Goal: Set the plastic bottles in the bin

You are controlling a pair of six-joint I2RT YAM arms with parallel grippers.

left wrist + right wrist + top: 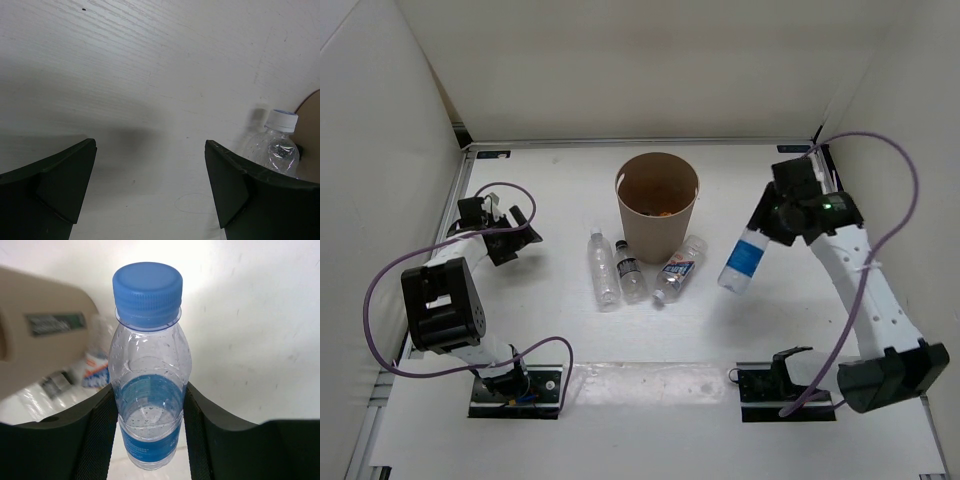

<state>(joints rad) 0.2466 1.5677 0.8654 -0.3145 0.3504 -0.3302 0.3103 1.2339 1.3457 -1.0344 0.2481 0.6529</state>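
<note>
Task as a whole: judged from how things lie, it is at an early stage. No bottle can be seen inside the bin (657, 205); one bottle is in a grip and three are lying on the table. All four must go in.
Room: plain white walls (620, 60) close the table on three sides.
Table (550, 190): white, matt surface with a faint grain and a few small dark marks, seen in the left wrist view.
Bin: tan-brown, round, upright near the middle of the table. Something small and orange shows at its bottom; I cannot tell what it is.
Three lying bottles: white-capped bottle (603, 268), black-capped bottle (630, 270) and labelled bottle (678, 270) lie side by side just in front of the bin, the last one touching or almost touching its base.
Blue-capped bottle (148, 370): to the right of the bin and apart from it, tilted, and it seems lifted off the table; it is not yet over the opening.
Right gripper (150, 405): closed on the upper part of the blue-capped bottle, one finger on each side, the base pointing away from the wrist.
Left gripper (150, 180): wide open and holding nothing, low over bare table to the left of the white-capped bottle.
</note>
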